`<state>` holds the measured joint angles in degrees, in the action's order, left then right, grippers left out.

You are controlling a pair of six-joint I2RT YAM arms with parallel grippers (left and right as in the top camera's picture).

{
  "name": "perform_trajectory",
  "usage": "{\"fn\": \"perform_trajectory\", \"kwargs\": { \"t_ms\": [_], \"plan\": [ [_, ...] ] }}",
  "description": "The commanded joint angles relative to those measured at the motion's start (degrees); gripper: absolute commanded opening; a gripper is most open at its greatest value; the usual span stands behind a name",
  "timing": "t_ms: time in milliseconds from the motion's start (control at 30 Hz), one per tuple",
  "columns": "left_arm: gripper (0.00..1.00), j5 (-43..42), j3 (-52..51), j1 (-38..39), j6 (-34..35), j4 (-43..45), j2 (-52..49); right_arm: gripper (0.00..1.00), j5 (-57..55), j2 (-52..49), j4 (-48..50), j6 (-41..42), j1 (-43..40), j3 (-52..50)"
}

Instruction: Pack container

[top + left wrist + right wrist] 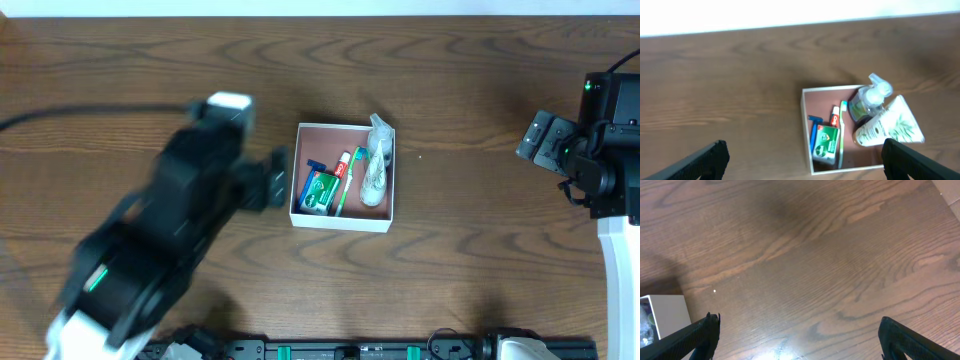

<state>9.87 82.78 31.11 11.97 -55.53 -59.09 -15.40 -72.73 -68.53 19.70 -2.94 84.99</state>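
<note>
Dark wood-grain table (450, 60) fills every view. Left gripper (804, 146) is spread wide and holds nothing, its fingers cut off at the lower edge of the wrist view. The container (340, 220) sits mid-frame overhead with toiletries (345, 180) inside. Right gripper (796, 322) is also spread wide over bare wood, touching nothing. Left arm (150, 250) is blurred, reaching from lower left toward the container's left wall. Right arm (600, 150) is folded at the right edge.
</note>
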Motion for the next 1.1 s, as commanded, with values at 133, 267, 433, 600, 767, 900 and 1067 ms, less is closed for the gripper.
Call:
{"fn": "perform_trajectory", "kwargs": {
  "t_ms": [133, 267, 433, 600, 767, 900, 1067],
  "plan": [
    [0.98, 7.10, -1.62, -0.35, -5.73, -5.25, 10.75, 0.99, -0.44, -0.04, -0.07, -0.46, -0.42, 0.02],
    [0.98, 8.96, -5.33, -0.35, -5.75, -8.55, 12.70, 0.99, -0.44, -0.04, -0.07, -0.46, -0.42, 0.02],
    [0.98, 10.43, -11.45, -0.35, -5.75, -8.70, 12.81, 0.99, -0.46, -0.04, -0.07, -0.46, -0.42, 0.02],
    [0.98, 10.40, -18.93, -2.34, -5.75, -6.47, 13.57, 0.99, -0.44, -0.04, -0.07, -0.46, -0.42, 0.02],
    [0.98, 10.36, -31.43, -8.57, -5.75, 4.33, 18.32, 0.99, -0.46, -0.04, -0.07, -0.46, -0.42, 0.02],
    [0.98, 9.31, -43.45, -14.08, -5.73, 14.40, 24.11, 0.99, -0.44, -0.04, -0.07, -0.46, -0.42, 0.02],
    [0.98, 7.08, -56.22, -17.86, -5.22, 19.85, 33.33, 0.99, -0.44, -0.04, -0.09, -0.46, -0.42, 0.02]
  ]
}}
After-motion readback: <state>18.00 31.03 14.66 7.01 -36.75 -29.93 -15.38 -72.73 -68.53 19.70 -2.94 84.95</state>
